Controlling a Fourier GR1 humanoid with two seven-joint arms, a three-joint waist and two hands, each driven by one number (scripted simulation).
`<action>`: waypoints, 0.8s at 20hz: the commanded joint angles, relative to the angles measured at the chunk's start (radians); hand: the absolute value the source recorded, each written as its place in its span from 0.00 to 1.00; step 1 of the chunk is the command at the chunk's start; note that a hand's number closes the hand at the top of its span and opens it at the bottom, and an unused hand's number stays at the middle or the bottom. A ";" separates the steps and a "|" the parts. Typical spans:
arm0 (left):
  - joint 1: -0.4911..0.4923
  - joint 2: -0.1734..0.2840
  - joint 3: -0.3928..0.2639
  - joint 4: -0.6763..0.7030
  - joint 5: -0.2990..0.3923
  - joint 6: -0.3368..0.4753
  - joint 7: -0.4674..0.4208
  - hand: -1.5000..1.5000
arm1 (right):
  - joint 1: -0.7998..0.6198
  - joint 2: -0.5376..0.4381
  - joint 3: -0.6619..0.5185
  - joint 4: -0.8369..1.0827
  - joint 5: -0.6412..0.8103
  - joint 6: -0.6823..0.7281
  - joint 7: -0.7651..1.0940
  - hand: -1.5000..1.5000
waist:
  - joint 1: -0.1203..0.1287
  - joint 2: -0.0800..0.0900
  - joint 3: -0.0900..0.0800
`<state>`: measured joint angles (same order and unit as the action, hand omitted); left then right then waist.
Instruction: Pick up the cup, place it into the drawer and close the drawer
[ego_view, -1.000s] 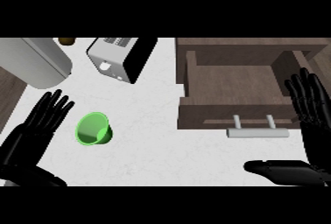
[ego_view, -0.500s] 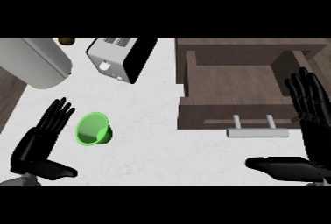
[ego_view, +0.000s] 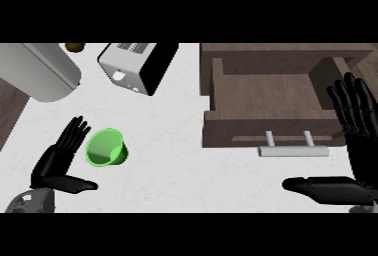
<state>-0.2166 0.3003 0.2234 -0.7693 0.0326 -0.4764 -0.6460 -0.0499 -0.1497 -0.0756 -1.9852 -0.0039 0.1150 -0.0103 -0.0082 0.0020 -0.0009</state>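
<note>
We see a white marbled tabletop (ego_view: 177, 165) carrying an open drawer of dark brown wood (ego_view: 269, 102) with a pale grey bar handle (ego_view: 292, 150). Left of the drawer stand a white rounded appliance (ego_view: 40, 70) and a white and black toaster (ego_view: 136, 65).

Our right hand (ego_view: 354, 125), black, rests at the drawer's right side, fingers straight, holding nothing. Our left hand (ego_view: 63, 157) is open too, fingers straight, just beside the small green plastic cup (ego_view: 105, 147), which lies far left of the drawer.

We judge a risk: straight fingers may push the cup aside before closing. Between cup and drawer the tabletop offers free room; the drawer's front wall must be cleared.
</note>
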 joint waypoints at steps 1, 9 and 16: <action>-0.110 0.011 0.005 0.227 -0.052 0.002 -0.138 0.00 | -0.020 -0.009 -0.029 0.011 -0.025 0.019 0.016 0.00 | 0.000 0.000 0.000; -0.124 0.007 -0.001 0.415 -0.093 0.027 -0.368 0.00 | -0.012 0.020 0.021 -0.035 0.020 -0.001 0.033 0.00 | -0.007 0.004 -0.002; -0.212 -0.024 -0.007 0.522 -0.118 0.083 -0.394 0.00 | -0.027 -0.004 -0.015 0.017 -0.008 0.035 -0.018 0.00 | -0.019 0.010 -0.003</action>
<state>-0.4027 0.3166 0.2266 -0.2990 -0.0672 -0.3568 -0.9198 -0.0542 -0.1502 -0.0884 -1.9911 -0.0199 0.1466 -0.0076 -0.0233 0.0087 -0.0035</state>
